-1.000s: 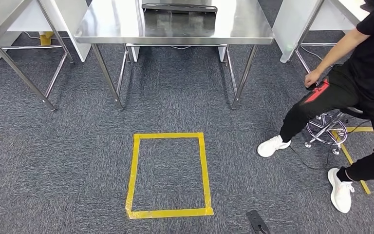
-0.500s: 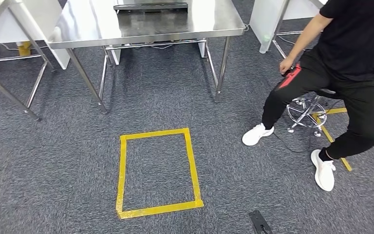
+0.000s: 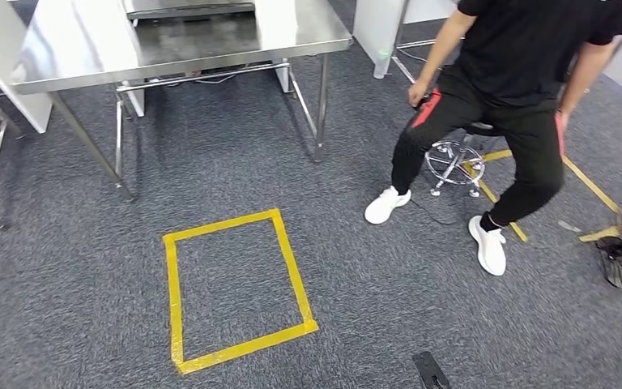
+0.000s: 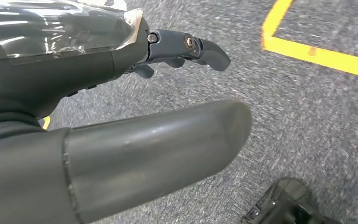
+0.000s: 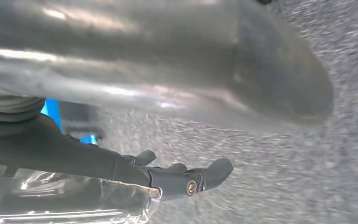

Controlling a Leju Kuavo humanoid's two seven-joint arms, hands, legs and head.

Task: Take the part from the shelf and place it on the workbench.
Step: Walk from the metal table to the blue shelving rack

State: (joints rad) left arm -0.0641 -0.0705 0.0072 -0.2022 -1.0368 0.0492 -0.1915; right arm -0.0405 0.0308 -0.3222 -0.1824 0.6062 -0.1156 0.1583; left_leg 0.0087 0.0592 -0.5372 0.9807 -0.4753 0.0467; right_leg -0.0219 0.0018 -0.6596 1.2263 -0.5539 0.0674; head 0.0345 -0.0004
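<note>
Workbench [image 3: 73,49] beyond taped square [image 3: 235,288], seated person [image 3: 510,89] right.

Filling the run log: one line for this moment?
phase: walking, part not picked | left hand: empty, over carpet | right hand: empty | table: ahead | tape square: on floor | person: on stool, right

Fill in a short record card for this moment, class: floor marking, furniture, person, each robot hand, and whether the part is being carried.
Floor marking: yellow tape rectangle on grey carpet
Furniture: steel table beyond the rectangle
Person: in black, white shoes, on a stool, right of the table
Left hand: holds nothing, fingers apart, above the carpet
Right hand: holds nothing, fingers apart, above the carpet
Part carried: no
</note>
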